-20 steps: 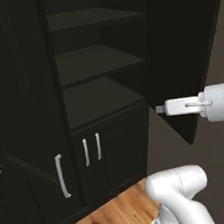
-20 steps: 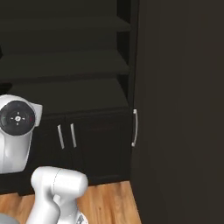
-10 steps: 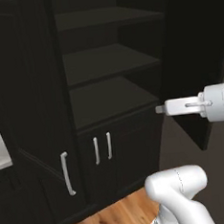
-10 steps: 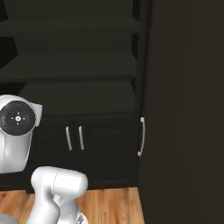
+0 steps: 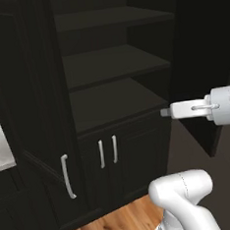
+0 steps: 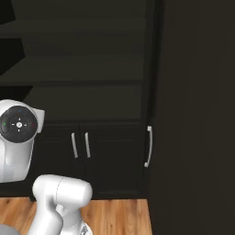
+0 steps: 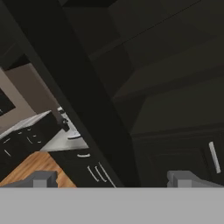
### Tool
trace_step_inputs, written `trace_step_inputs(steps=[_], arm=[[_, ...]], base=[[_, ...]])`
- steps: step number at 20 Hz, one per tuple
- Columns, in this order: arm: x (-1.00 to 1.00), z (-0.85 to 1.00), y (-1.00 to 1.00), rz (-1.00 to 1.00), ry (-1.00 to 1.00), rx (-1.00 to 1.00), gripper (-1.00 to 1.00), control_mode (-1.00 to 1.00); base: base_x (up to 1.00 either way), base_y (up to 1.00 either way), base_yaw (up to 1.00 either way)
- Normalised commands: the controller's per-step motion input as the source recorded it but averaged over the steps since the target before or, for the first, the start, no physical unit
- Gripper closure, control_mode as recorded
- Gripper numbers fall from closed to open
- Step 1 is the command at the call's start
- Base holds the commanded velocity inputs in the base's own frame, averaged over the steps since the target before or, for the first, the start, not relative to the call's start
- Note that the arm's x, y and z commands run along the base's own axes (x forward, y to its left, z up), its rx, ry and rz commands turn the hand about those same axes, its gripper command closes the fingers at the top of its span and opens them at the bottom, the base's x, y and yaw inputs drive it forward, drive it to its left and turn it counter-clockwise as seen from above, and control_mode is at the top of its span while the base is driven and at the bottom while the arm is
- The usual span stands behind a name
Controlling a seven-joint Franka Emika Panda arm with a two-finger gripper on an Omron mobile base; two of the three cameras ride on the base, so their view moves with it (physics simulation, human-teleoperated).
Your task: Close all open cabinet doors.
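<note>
1. Tall pantry cabinet is open. Left door (image 5: 34, 94) is swung out toward the camera in the left base view, with its silver bar handle (image 5: 67, 176) low on the free edge.
2. Right door (image 6: 193, 114) also stands open. In the right base view it fills the right side as a big dark slab, with its handle (image 6: 148, 147) on the edge nearest the shelves. In the left base view the same door (image 5: 203, 55) sits at upper right, its broad inner face showing at an angle.
3. Between the two doors are bare dark shelves (image 5: 112, 63), three levels visible.
4. Below the shelves, two short lower doors (image 5: 123, 160) are closed, with paired vertical handles (image 5: 108, 151) side by side at the centre seam.
5. Gripper (image 7: 111, 178): the tips are set wide apart at the bottom of the hand view, with nothing between them. It is open and empty, pointing at the left door's edge and the shelf interior.
6. In the left base view the arm's wrist (image 5: 205, 108) is level with the lowest shelf front, near it, not touching.
7. Surroundings: wood floor (image 5: 121, 225) under the cabinet. The hand view shows a light counter (image 7: 65, 135) with drawers off to the left.
</note>
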Motion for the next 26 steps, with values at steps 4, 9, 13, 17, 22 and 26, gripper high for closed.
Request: trace_step_inputs(steps=[4, 9, 13, 17, 22, 26], arm=[[0.00, 0.00, 0.00, 0.00, 0.00, 0.00, -1.00, 1.00], [0.00, 0.00, 0.00, 0.00, 0.00, 0.00, -1.00, 1.00], [0.00, 0.00, 0.00, 0.00, 0.00, 0.00, -1.00, 1.00], [0.00, 0.00, 0.00, 0.00, 0.00, 0.00, -1.00, 1.00], [0.00, 0.00, 0.00, 0.00, 0.00, 0.00, -1.00, 1.00], [0.00, 0.00, 0.00, 0.00, 0.00, 0.00, -1.00, 1.00]], base=[[0.29, -0.15, 0.03], [0.37, -0.23, 0.01], [0.46, -0.26, 0.00], [0.47, -0.28, 0.00], [0.45, -0.20, 0.00], [0.54, -0.14, 0.04]])
